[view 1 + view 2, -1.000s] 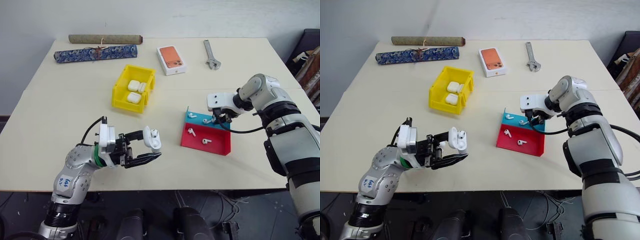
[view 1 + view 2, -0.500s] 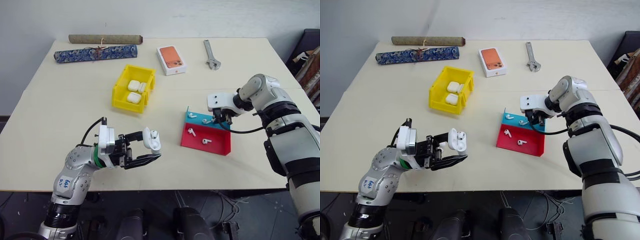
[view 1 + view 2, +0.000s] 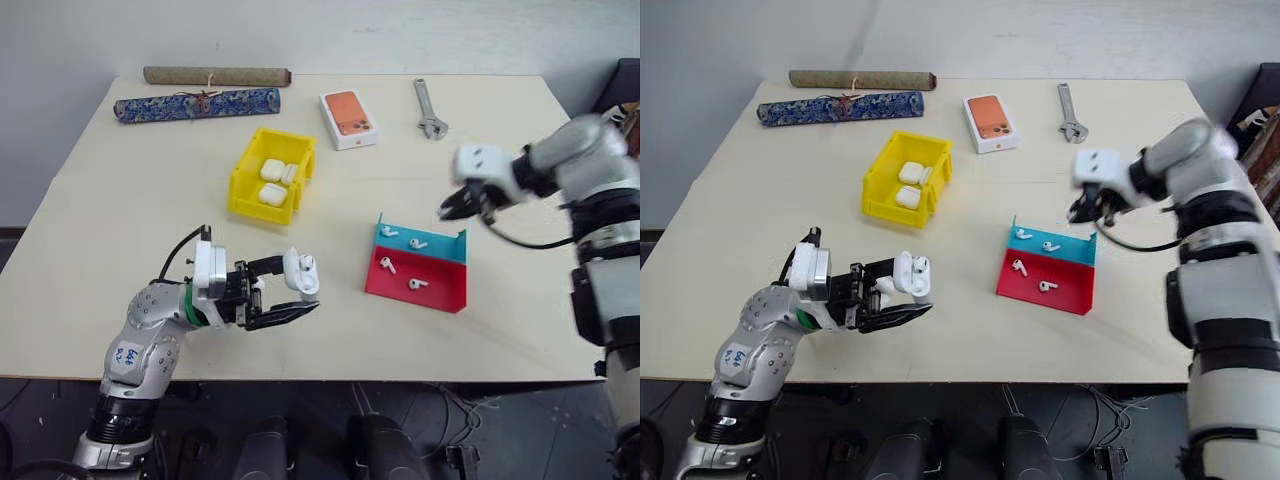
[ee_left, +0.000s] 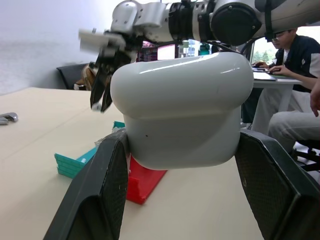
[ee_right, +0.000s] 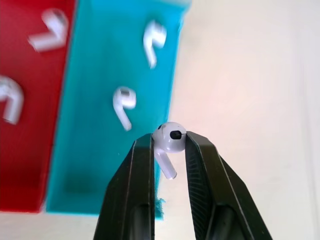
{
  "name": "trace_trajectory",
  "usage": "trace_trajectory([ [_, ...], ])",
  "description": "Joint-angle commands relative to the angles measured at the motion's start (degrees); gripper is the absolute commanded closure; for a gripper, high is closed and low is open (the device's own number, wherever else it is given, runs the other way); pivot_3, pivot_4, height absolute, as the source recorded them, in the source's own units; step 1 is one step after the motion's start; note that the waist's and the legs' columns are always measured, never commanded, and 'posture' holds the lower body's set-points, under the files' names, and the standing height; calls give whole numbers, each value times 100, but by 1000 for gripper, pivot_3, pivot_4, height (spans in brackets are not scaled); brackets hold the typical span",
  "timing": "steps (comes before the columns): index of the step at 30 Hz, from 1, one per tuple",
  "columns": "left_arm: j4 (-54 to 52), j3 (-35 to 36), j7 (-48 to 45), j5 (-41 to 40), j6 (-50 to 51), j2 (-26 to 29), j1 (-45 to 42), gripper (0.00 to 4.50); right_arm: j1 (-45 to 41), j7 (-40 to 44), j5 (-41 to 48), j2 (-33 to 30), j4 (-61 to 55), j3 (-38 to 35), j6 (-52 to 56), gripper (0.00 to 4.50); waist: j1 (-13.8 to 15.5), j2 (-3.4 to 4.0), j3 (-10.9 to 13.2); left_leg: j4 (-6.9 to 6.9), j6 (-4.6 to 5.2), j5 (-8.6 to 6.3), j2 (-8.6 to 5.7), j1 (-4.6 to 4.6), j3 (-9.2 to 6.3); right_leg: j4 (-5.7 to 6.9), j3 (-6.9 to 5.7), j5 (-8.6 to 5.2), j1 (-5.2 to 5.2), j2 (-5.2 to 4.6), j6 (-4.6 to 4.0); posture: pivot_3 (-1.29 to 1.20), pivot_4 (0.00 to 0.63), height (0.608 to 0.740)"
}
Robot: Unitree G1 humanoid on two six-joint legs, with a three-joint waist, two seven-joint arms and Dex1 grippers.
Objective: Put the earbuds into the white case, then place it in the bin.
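Earbud point(image 5: 169, 139) is pinched between the right hand's point(image 5: 167, 150) fingers, raised above the far edge of the red-and-blue tray point(image 3: 440, 295), where four earbuds lie. Left hand point(image 3: 290, 297) clamps the case point(image 3: 301, 274), lid open, over bare surface point(image 3: 120, 200) near the front edge. Bin point(image 3: 243, 189) sits well apart, holding three cases.

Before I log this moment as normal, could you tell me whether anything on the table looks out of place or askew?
Nothing looks spilled or damaged. Several items seem unrelated to the earbud job: an adjustable wrench, the orange phone box and two rolled mats at the table's far edge. The red and blue tray sits slightly askew, with four earbuds inside.
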Motion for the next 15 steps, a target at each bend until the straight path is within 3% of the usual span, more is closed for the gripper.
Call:
trace_trajectory([
  [1, 132, 32, 150, 158, -308, -168, -268, 1732, 729, 468, 2192, -22, -1869, -529, 1955, 4056, -20, -4, -1, 3, 0, 0, 2, 1, -2, 1, -2, 0, 3, 1, 0, 0, 150, 740],
  [4, 247, -30, 157, 111, -157, -222, -434, 1732, 1725, 230, 3306, -66, -3824, -972, 3815, 4056, 3, -3, -1, 7, -2, 0, 5, 2, -4, 17, -7, 0, 0, 2, 1, 0, 150, 740],
  [8, 367, -141, 107, 46, -26, -335, -673, 1732, 2896, -1324, 5584, 510, -6185, -1887, 6369, 4056, 24, -3, -1, 14, -2, 0, 5, -14, -17, 35, -16, 0, -8, 0, 1, 0, 150, 740],
  [11, 440, -170, 35, -35, 74, -439, -839, 1732, 3423, -2139, 6456, 949, -7143, -2187, 6898, 4056, 20, -3, -1, 25, -1, 0, 4, -20, -23, 35, -19, 0, -7, -1, 1, 0, 150, 740],
  [15, 514, -245, -77, -34, 66, -586, -975, 1732, 3682, -2969, 6993, 1401, -7670, -2250, 6985, 4056, 21, -3, -1, 26, 4, -3, 2, -20, -23, 10, -18, 0, -5, -2, 1, 0, 150, 740],
])
